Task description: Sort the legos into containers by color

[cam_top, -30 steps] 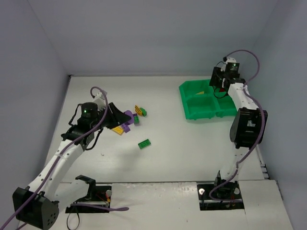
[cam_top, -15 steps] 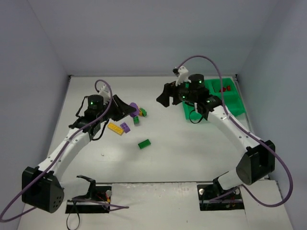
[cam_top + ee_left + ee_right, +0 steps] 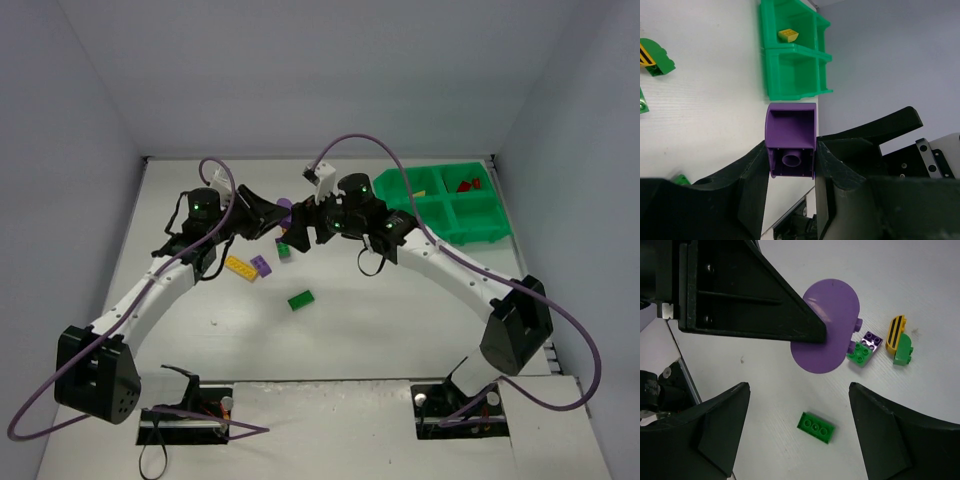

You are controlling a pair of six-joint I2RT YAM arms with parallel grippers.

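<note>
Handover risk: left fingers (image 3: 752, 172) clenched on purple round-topped plastic brick (image 3: 791, 135); right fingers (image 3: 890, 425) spread wide at its 4 o'clock. Mistimed release would drop brick onto white desk (image 3: 920, 280).

Lighting is bright, even and diffuse, with no single source evident. The worktop (image 3: 400, 320) near the tray (image 3: 470, 235) reads near-white, without glare. Shadows under the arms are soft and faint. Top view sharp. Left wrist view: close gripper fingers (image 3: 752, 185) dark and slightly soft, tray crisp.

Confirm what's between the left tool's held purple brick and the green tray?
The right tool, open and facing the purple brick, lies between it and the tray; the top view shows it.
</note>
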